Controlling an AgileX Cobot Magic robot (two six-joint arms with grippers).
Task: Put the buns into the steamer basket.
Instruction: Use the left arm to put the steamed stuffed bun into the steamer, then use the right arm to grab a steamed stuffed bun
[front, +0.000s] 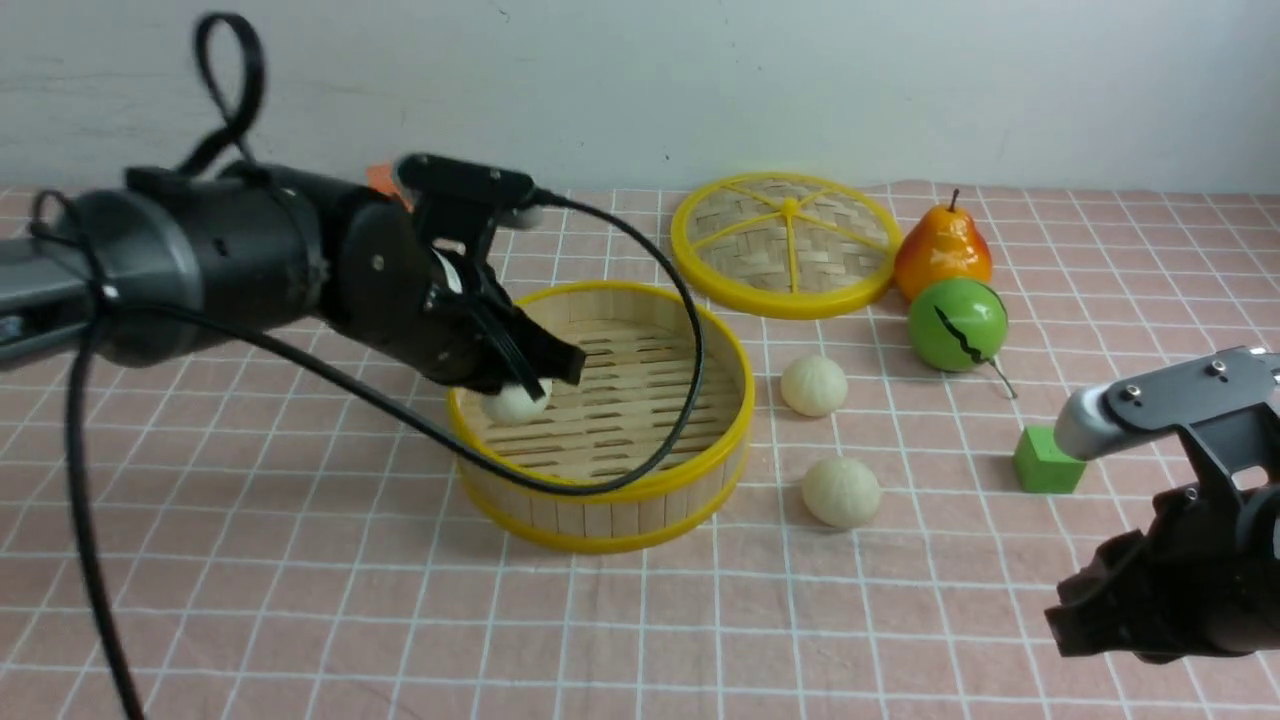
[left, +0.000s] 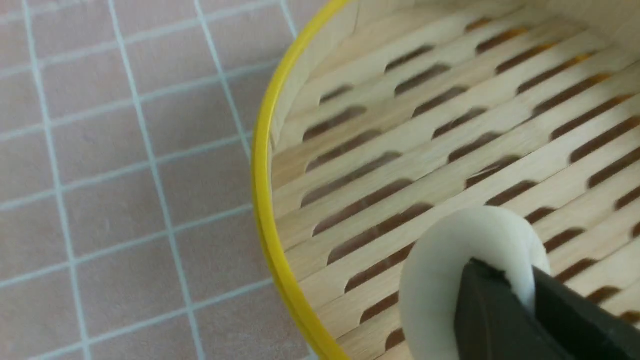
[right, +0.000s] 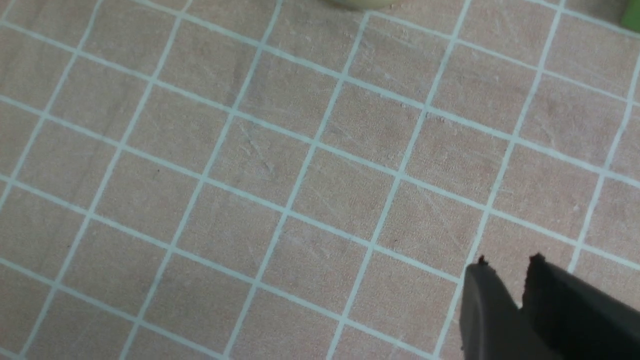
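The steamer basket (front: 600, 540) stands on the checked cloth at the middle. Over its left inside wall my left gripper (front: 520, 385) is shut on one cream bun (front: 515, 403). The left wrist view shows that bun (left: 440, 280) pinched between the black jaws of the left gripper (left: 505, 272), just above the slat floor near the yellow rim (left: 260, 190). Two more buns (front: 814, 385) (front: 842, 491) lie on the cloth right of the basket. My right gripper (front: 1065, 620) hangs low at the near right; the right wrist view shows the right gripper (right: 507, 262) slightly open, holding nothing.
The woven lid (front: 787, 243) lies behind the basket. An orange pear (front: 943, 250) and a green ball with a black crack (front: 958, 324) sit at the back right. A green cube (front: 1047, 460) stands just ahead of my right arm.
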